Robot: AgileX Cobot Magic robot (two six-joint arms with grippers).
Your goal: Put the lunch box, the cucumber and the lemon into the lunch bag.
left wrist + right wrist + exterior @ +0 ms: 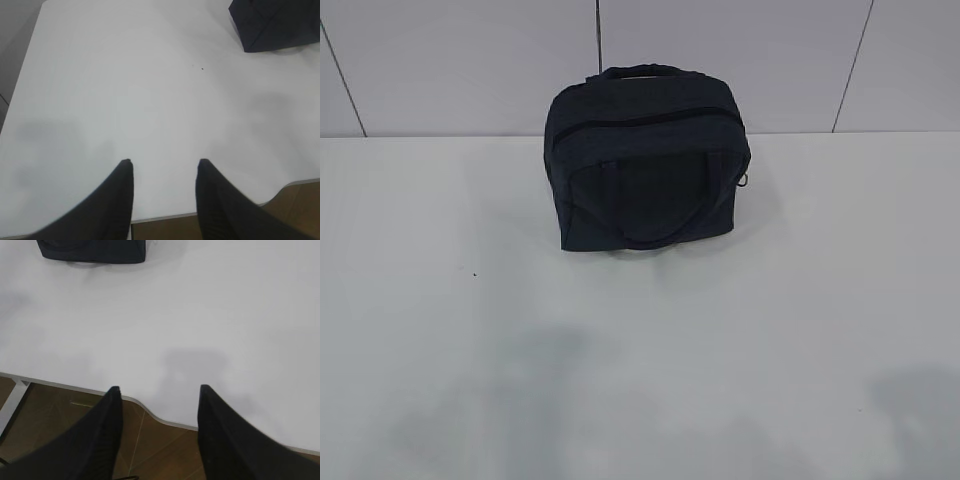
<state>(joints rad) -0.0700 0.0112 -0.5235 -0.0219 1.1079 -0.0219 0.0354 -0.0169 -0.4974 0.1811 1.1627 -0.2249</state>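
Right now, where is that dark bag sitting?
The lunch bag sits alone at the far middle of the white table, close to the tiled wall in the exterior view.

The exterior view looks down at a slant across the worktop [640,350] toward the tiled wall, the lunch bag [650,165] near the far edge. Each wrist view looks forward and down past its own end effector from the near edge; both catch a corner of the lunch bag, shared with the exterior view.
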